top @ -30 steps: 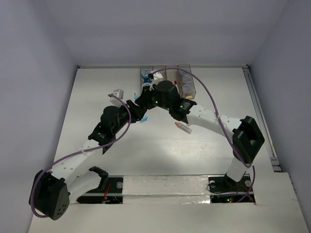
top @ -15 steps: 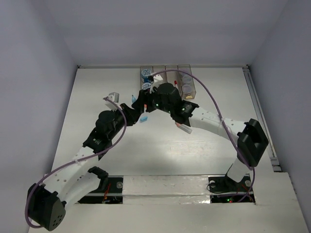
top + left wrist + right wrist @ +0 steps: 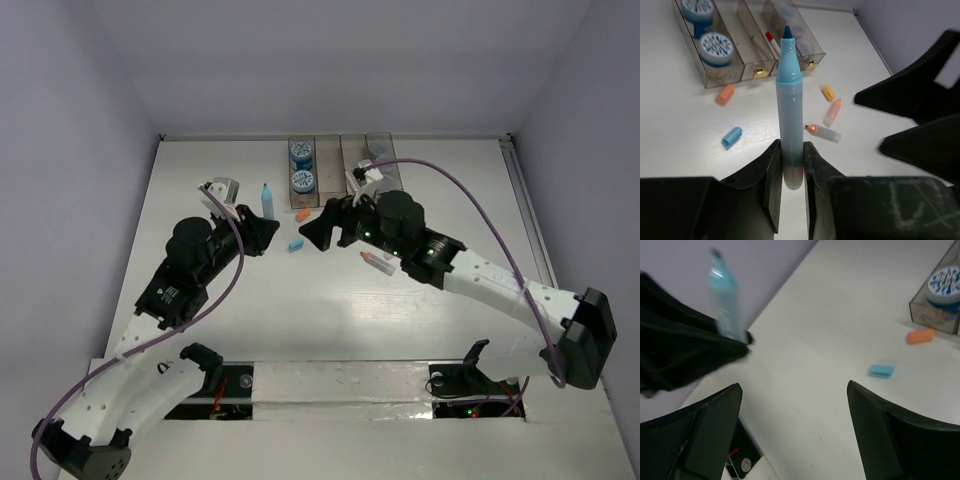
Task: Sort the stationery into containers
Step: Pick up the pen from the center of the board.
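Arms back off the translucent brownish bins (image 3: 330,150), left claw (image 3: 791,152) clamps the light-blue plastic marker (image 3: 790,100) near its base, which I judge light, stiff, slick; right claw (image 3: 792,387) gapes empty.

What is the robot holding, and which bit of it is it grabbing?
The left gripper pinches a light-blue plastic marker pen by the back end of its barrel, opposite the tip. The right gripper is open and holds nothing.

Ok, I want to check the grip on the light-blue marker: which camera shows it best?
Left wrist: the light-blue marker fills the frame, its base clamped in the left gripper, nib visible. Top external shows it small; right wrist shows it blurred, upper left.
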Controlling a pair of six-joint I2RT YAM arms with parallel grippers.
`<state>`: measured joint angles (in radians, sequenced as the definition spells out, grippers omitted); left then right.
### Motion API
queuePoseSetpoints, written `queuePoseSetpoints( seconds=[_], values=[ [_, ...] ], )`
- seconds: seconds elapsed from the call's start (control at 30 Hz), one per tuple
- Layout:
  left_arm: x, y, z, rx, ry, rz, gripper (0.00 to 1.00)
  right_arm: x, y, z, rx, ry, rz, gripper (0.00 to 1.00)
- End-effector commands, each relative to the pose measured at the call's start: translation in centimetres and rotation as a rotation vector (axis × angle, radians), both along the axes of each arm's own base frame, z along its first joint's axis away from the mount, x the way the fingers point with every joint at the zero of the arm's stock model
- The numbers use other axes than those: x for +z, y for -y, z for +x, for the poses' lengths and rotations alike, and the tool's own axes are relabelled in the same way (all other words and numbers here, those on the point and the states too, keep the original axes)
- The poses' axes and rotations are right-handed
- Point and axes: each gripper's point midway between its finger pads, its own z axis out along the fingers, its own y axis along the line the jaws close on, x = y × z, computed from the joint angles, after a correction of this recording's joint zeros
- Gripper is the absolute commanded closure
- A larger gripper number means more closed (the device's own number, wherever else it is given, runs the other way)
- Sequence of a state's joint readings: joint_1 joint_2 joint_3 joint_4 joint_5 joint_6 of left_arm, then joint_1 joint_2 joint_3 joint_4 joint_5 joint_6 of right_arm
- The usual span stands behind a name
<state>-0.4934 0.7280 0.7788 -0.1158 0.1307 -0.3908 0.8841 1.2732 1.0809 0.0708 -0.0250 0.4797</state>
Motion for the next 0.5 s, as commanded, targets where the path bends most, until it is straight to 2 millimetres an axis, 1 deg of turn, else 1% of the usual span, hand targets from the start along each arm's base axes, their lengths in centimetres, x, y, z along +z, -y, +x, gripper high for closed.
queuePoseSetpoints(
  seconds=[0.0, 0.07, 0.1, 0.17, 0.2, 0.3, 0.33, 0.43, 0.47],
  values=[
    [3.3, -1.2, -0.6, -0.002, 0.122, 0.087, 1.00, -7.4, -1.4, 1.1, -0.029, -0.159, -0.106, 0.10],
    [3.8, -1.7, -0.4, 0.015, 0.151, 0.111, 1.00, -9.4, -2.1, 1.6, -0.035, -0.207, -0.133, 0.10],
    [3.9, -1.9, -0.5, 0.017, 0.160, 0.117, 1.00, -11.5, -2.7, 2.0, -0.043, -0.252, -0.156, 0.11],
    [3.6, -2.2, -0.6, 0.023, 0.175, 0.129, 1.00, -13.4, -3.0, 3.0, -0.090, -0.286, -0.168, 0.12],
    [3.6, -2.2, -0.7, 0.022, 0.186, 0.125, 1.00, -15.3, -3.4, 3.4, -0.108, -0.329, -0.181, 0.13],
    [2.5, -2.1, -1.1, 0.009, 0.186, 0.117, 1.00, -17.2, -4.5, 4.1, -0.140, -0.397, -0.158, 0.14],
    [2.4, -2.1, -1.2, 0.006, 0.189, 0.112, 1.00, -18.8, -4.9, 4.6, -0.159, -0.422, -0.171, 0.14],
    [2.1, -1.9, -1.8, -0.019, 0.194, 0.104, 1.00, -20.1, -5.6, 5.7, -0.222, -0.480, -0.129, 0.14],
    [2.4, -1.8, -2.0, -0.027, 0.204, 0.098, 1.00, -20.9, -5.9, 5.9, -0.232, -0.497, -0.116, 0.14]
  ],
)
